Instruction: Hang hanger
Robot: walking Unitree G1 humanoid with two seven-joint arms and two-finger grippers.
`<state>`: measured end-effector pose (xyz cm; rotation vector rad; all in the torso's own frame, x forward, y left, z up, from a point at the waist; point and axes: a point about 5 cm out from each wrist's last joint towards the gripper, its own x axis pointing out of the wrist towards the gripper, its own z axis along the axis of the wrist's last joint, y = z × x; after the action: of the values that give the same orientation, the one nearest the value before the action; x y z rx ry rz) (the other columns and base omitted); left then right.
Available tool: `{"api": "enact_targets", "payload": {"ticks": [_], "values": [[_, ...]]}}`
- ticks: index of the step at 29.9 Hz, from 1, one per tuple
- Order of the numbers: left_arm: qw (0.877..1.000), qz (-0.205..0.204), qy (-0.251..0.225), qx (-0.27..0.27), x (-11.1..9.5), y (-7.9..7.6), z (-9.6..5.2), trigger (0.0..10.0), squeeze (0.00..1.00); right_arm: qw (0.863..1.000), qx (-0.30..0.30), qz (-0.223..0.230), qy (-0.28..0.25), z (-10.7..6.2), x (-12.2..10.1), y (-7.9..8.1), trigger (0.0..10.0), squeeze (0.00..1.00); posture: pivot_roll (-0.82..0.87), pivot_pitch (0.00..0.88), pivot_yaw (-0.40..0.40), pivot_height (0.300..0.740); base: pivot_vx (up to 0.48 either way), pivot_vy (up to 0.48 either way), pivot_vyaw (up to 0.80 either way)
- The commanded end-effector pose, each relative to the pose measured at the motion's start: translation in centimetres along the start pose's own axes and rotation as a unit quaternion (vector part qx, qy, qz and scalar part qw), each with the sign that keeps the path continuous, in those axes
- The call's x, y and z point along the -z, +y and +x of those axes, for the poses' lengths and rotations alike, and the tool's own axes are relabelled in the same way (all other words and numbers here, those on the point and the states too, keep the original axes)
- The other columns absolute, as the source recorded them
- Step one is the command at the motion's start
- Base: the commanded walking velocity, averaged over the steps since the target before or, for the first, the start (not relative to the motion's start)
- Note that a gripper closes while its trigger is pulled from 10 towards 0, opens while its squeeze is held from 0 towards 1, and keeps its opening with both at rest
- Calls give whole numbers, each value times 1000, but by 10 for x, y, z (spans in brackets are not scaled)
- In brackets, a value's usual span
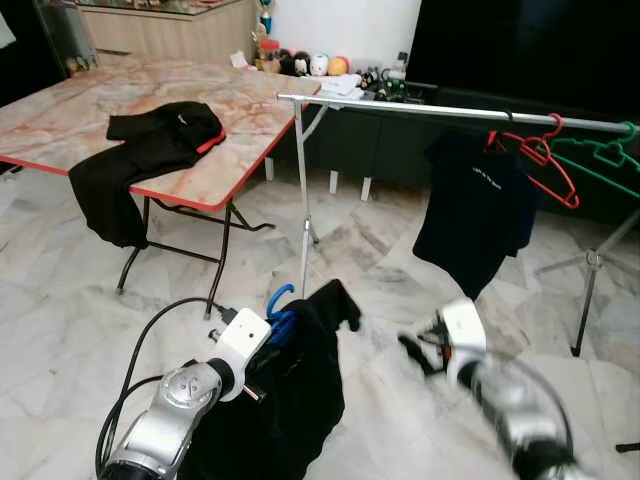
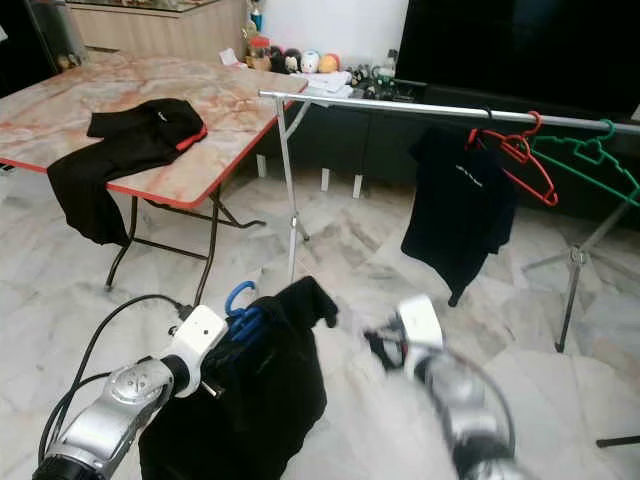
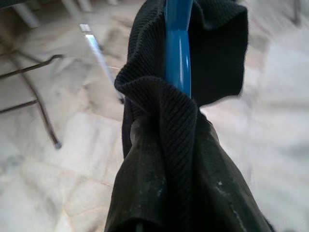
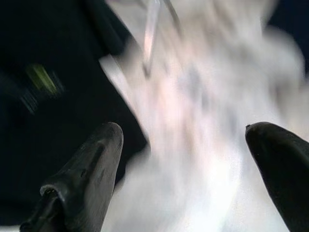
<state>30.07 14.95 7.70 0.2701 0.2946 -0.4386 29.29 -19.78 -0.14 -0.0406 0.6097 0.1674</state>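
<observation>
One blue hanger [image 1: 280, 310] in left gripper [image 1: 268, 352]

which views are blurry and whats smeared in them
Left and right eye views: the right end effector and its silver arm are motion-smeared, the rest sharp. Right wrist view: pale marble floor heavily smeared, black fingers sharper. Left wrist view: blue plastic hanger and black ribbed garment crisp.

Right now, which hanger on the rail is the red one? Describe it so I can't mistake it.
Find the silver clothes rail running across the room to the right of the marble table. Toward its right end, a black T-shirt hangs, with two bare hangers next to it. The red hanger is the one right beside the shirt; the green hanger hangs further right.
</observation>
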Motion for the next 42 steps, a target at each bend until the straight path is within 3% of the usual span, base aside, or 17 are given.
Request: {"api": "enact_targets", "payload": {"ticks": [1, 3, 4, 6, 11, 17, 42], "values": [[999, -27, -20, -29, 1, 5, -3, 10000, 0, 997, 40, 42, 48, -6, 32, -1, 10000, 0, 105, 0, -3, 740, 0, 0, 0], [998, -41, -24, -41, 6, 6, -7, 10000, 0, 987, 58, 128, 77, -12, 58, 4, 10000, 0, 97, 0, 1, 740, 0, 0, 0], [997, -46, -25, -48, 8, 6, -9, 10000, 0, 982, 69, 147, 94, -16, 70, 7, 10000, 0, 97, 0, 2, 740, 0, 0, 0], [995, -70, -20, -67, 19, 7, -16, 10000, 0, 971, 109, 165, 137, -27, 99, 10, 10000, 0, 97, 0, 4, 740, 0, 0, 0], [995, -60, -16, -75, 29, 7, -28, 10000, 0, 957, 144, 192, 161, -40, 124, 12, 10000, 0, 110, 0, 8, 740, 0, 0, 0], [995, -62, -13, -82, 33, 9, -32, 10000, 0, 964, 119, 164, 174, -42, 132, 22, 10000, 0, 98, 0, 16, 740, 424, 0, 0], [995, -60, -12, -78, 34, 8, -32, 10000, 0, 964, 121, 163, 174, -42, 132, 22, 10000, 0, 98, 0, 17, 740, 480, 0, 0]]}}
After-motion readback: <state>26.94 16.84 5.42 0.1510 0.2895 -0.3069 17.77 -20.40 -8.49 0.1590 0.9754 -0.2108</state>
